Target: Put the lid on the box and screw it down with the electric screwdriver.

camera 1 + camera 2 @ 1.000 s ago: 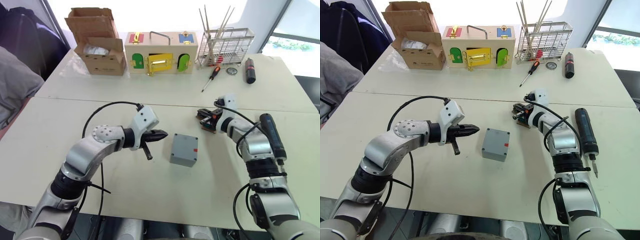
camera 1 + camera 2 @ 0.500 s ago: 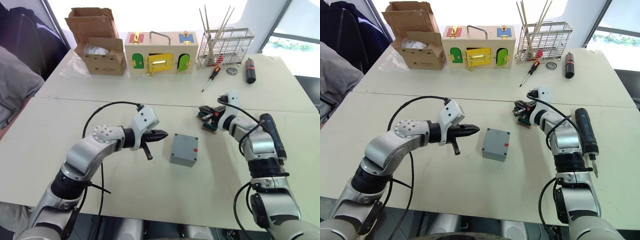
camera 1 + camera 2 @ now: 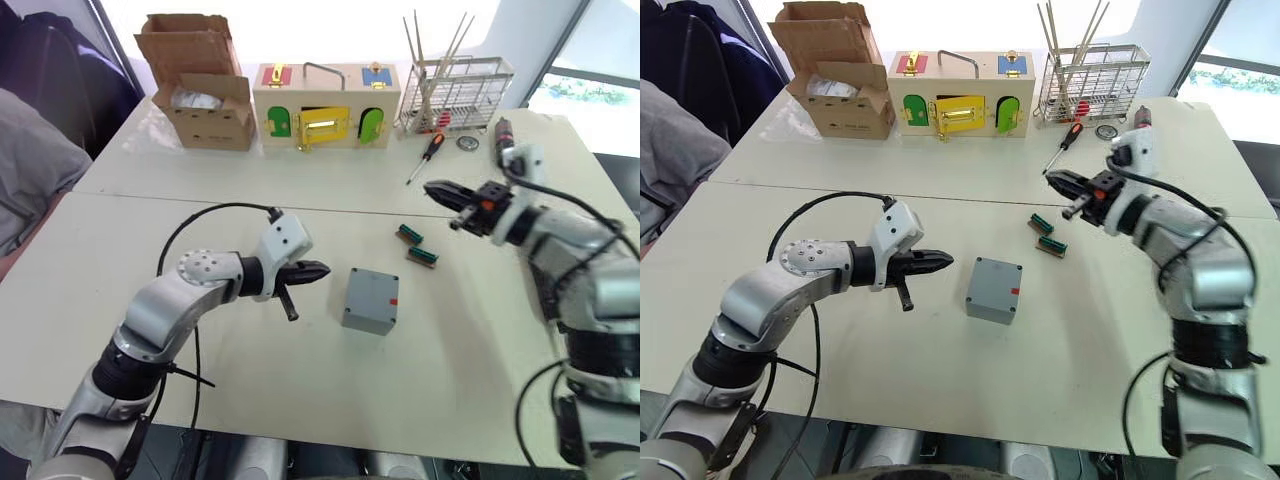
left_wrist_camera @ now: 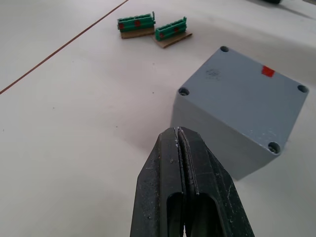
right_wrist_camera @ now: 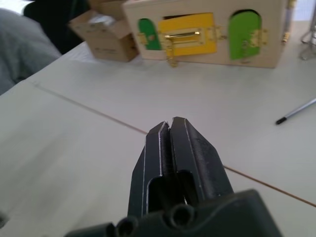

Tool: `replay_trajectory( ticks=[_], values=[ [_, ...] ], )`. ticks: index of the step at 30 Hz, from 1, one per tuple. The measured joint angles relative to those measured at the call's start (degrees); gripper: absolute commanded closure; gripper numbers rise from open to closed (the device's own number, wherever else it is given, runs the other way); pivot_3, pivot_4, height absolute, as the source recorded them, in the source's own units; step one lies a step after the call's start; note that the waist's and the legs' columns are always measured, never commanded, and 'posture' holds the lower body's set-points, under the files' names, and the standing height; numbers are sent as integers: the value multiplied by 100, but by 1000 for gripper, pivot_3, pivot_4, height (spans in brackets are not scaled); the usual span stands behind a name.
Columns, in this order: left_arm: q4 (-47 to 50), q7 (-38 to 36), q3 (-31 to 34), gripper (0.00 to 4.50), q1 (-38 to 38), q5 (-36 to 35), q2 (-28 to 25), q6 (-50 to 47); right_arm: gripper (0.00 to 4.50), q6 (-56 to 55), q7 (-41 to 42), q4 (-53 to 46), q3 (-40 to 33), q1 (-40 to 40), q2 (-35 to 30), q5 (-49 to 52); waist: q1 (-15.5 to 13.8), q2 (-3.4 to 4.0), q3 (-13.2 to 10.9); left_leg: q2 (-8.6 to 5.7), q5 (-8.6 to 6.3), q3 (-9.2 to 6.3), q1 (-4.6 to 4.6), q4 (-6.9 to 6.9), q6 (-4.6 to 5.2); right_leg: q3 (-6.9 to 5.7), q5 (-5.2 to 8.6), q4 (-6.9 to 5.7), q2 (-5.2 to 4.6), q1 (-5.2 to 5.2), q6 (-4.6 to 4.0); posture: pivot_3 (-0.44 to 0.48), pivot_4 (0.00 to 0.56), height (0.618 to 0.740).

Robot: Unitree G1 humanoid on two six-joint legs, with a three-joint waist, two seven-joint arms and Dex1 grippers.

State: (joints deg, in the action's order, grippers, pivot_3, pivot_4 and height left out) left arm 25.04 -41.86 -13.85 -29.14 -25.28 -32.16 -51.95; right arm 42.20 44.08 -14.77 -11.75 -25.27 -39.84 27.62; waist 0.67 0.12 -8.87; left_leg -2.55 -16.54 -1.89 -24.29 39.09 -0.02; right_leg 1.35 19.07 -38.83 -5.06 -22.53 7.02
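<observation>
We see the grey box (image 3: 369, 300) lidded mid-worktop (image 3: 250, 390). Our left pincer (image 3: 318, 270) hovers beside it, closed and empty; our right pincer (image 3: 436, 188), also closed and empty, hangs raised, apparently repositioning.

The box (image 3: 993, 290) sits lidded between the left gripper (image 3: 943, 262) and the raised right gripper (image 3: 1052, 178), both seemingly closed.

The grey box (image 3: 368, 300) sits on the white table with its lid (image 4: 241, 85) already on top, corner screw holes showing, a red mark near one edge.
</observation>
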Motion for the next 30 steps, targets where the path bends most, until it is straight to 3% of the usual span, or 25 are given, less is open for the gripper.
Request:
replay_trajectory(
  ticks=[9, 30],
  values=[
    [211, -397, -4, 4500, 0, -294, -202, -49, 4452, 562, 108, -971, 49, 1104, -161, 629, 8, 0, 0, 8, 0, 4, 1, 0, 1, 4, 0, 27, 4, 2, 0, 0, 150, 740],
    [263, -419, -32, 4500, 19, -369, -261, -122, 4452, 362, 8, -976, 456, 1329, -163, 597, 1, 0, 0, 8, 0, 3, 1, 0, 0, 3, 0, 40, 5, 8, 0, 0, 150, 740]
  ],
)
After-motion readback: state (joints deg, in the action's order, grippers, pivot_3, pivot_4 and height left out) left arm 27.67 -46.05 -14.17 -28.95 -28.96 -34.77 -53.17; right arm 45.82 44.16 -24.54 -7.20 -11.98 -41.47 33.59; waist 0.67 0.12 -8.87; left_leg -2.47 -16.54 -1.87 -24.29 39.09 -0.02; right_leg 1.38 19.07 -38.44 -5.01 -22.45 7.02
